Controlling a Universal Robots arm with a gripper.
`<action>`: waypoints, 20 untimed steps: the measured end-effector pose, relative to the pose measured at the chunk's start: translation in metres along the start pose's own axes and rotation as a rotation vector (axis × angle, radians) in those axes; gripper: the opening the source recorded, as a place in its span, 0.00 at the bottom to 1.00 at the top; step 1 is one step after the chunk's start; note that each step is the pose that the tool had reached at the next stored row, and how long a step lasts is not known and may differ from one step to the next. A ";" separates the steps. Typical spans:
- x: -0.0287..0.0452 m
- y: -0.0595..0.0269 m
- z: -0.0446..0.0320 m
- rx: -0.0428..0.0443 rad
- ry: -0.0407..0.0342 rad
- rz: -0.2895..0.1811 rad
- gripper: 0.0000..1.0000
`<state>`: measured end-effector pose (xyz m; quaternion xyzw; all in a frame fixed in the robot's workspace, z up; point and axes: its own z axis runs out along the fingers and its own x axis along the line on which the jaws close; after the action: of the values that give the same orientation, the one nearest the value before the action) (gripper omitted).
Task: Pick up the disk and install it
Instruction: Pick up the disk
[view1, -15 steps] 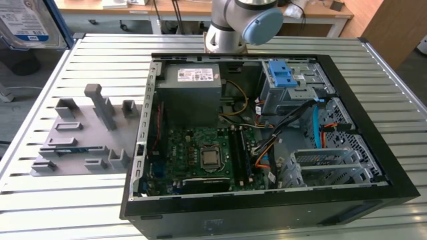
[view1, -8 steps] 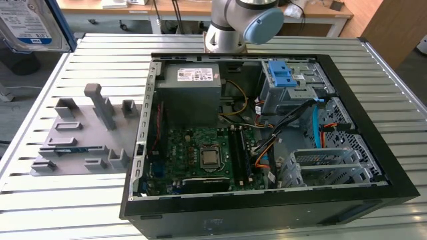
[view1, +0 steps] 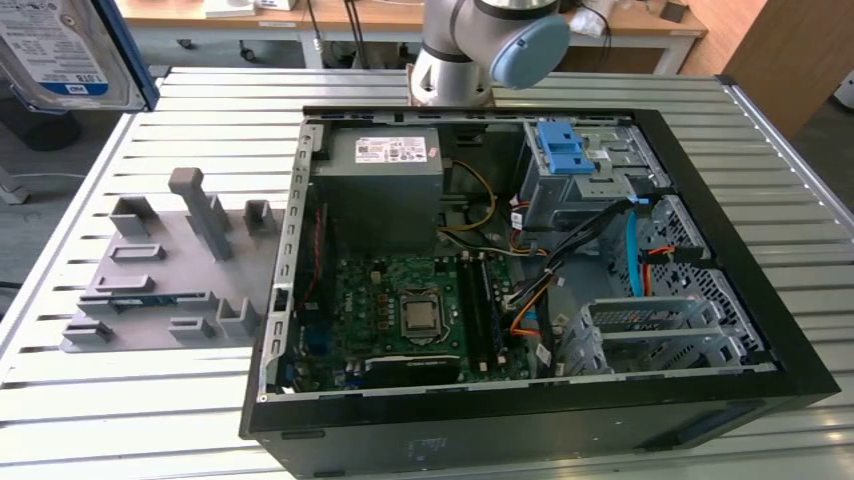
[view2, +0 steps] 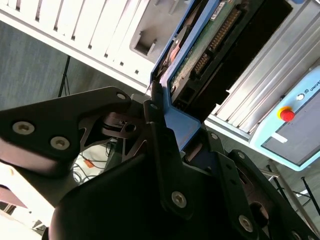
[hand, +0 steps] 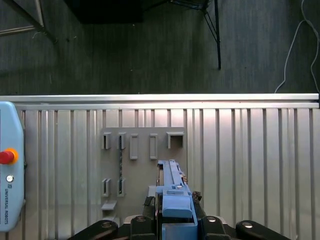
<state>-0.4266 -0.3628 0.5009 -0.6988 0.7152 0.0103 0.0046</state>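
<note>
The disk (view1: 60, 50), silver with a white and blue label and a blue carrier frame, hangs high at the exterior view's upper left, well clear of the open computer case (view1: 694, 220). In the second wrist view my gripper (view2: 177, 125) is shut on the disk (view2: 200, 55) at the end of its blue frame, one black finger (view2: 152, 112) on each side. The first wrist view has the disk (hand: 172, 185) edge-on, rising from the gripper (hand: 176, 220) above the slatted table.
A grey holder fixture (view1: 160, 270) lies on the slatted table (view1: 174, 420) at the exterior view's left. Inside the case are a grey power supply (view1: 380, 175), a motherboard (view1: 414, 310) and a metal drive bay topped by a blue latch bracket (view1: 567, 150). The arm's base (view1: 467, 50) stands behind the case.
</note>
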 end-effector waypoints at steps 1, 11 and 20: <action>0.0012 -0.0007 -0.0001 0.0000 0.0000 0.000 0.36; 0.0218 -0.0086 -0.0005 0.0000 0.0001 0.000 0.36; 0.0346 -0.0152 -0.0008 0.0000 0.0000 0.000 0.36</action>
<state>-0.4121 -0.3978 0.5009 -0.6988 0.7152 0.0103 0.0046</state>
